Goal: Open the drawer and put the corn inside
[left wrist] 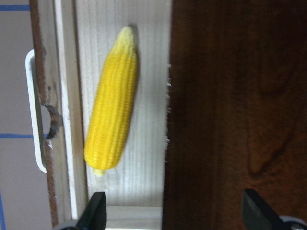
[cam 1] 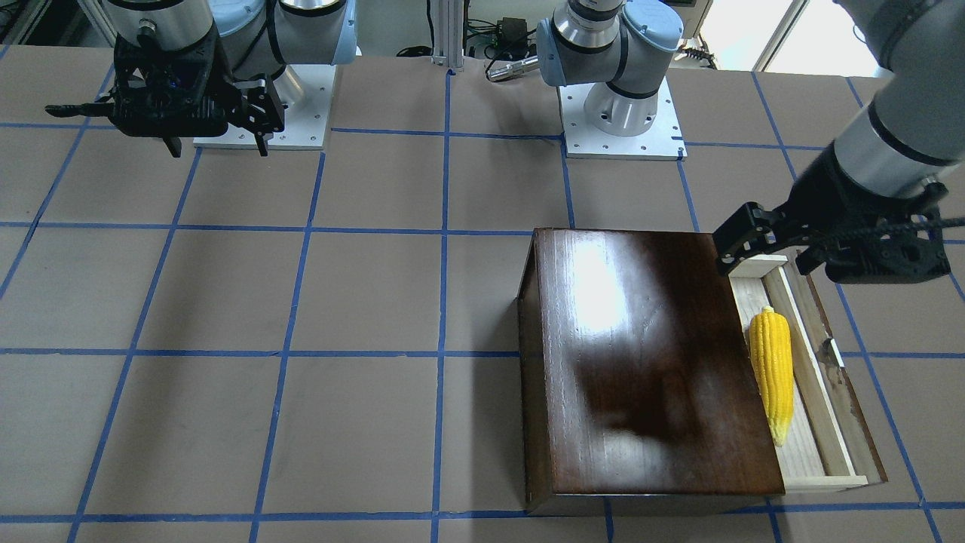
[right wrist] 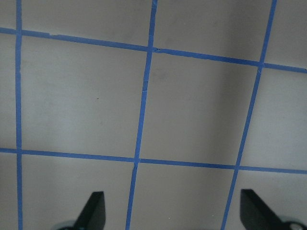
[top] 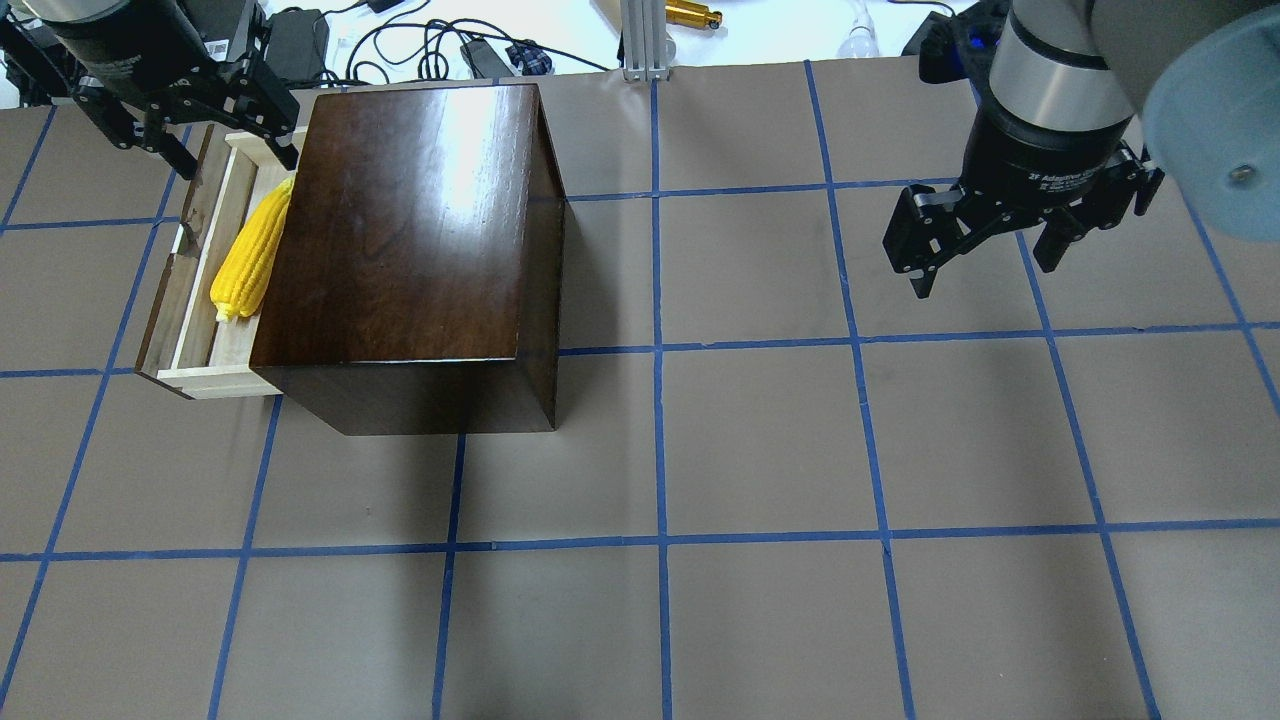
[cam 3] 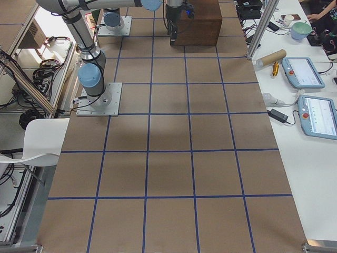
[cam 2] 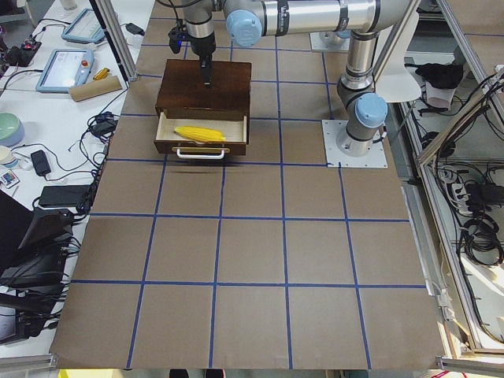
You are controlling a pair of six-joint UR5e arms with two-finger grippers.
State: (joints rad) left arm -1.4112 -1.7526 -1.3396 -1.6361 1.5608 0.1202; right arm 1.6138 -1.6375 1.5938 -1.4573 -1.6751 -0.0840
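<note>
The glossy dark-brown box [top: 410, 230] stands on the table, also in the front view [cam 1: 648, 354]. Its drawer [top: 195, 290] is pulled out, showing pale wood and a metal handle [left wrist: 32, 110]. The yellow corn [top: 252, 255] lies lengthwise inside the drawer [cam 1: 803, 452], close to the box edge, as the front view [cam 1: 773, 373] and left wrist view [left wrist: 112, 120] show. My left gripper [top: 235, 160] is open and empty, above the drawer's end beyond the corn [cam 1: 765, 264]. My right gripper [top: 985, 275] is open and empty over bare table, far from the box.
The table is brown with a blue tape grid. Two robot base plates [cam 1: 622, 132] [cam 1: 264, 113] sit at the table's robot side. Cables and a gold part [top: 695, 14] lie beyond the far edge. Tablets [cam 3: 303, 71] rest on a side bench.
</note>
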